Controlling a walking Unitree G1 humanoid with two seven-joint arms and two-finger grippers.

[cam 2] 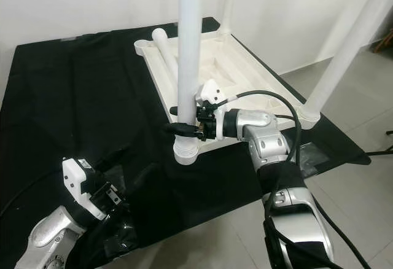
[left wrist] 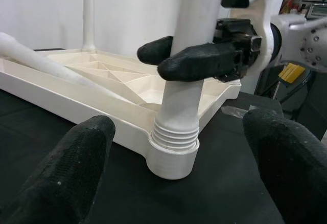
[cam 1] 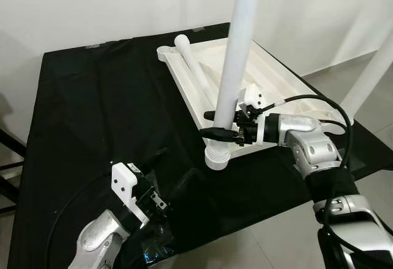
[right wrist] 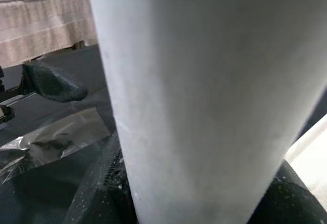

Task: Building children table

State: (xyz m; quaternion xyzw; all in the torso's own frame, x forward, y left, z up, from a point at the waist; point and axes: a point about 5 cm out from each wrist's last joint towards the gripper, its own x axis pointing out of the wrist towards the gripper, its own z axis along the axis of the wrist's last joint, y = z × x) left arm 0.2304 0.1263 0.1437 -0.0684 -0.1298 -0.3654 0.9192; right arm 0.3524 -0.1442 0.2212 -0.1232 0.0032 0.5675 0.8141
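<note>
While the right gripper [cam 1: 220, 124] clasps the upright leg [cam 1: 236, 54] just above its threaded end in the tabletop's [cam 1: 270, 75] corner socket [cam 1: 217, 158], the left gripper [cam 1: 153, 201] waits spread, well apart, facing the socket.

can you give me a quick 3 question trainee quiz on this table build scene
1. True or false: the right gripper is shut on the upright leg.
2. Where does the loose leg lie? A) on the black cloth B) across the upturned tabletop C) in the left gripper
3. Fill in: the upright leg's threaded end sits in a corner ____.

Key: 1 true; 2 B; 3 socket
</note>
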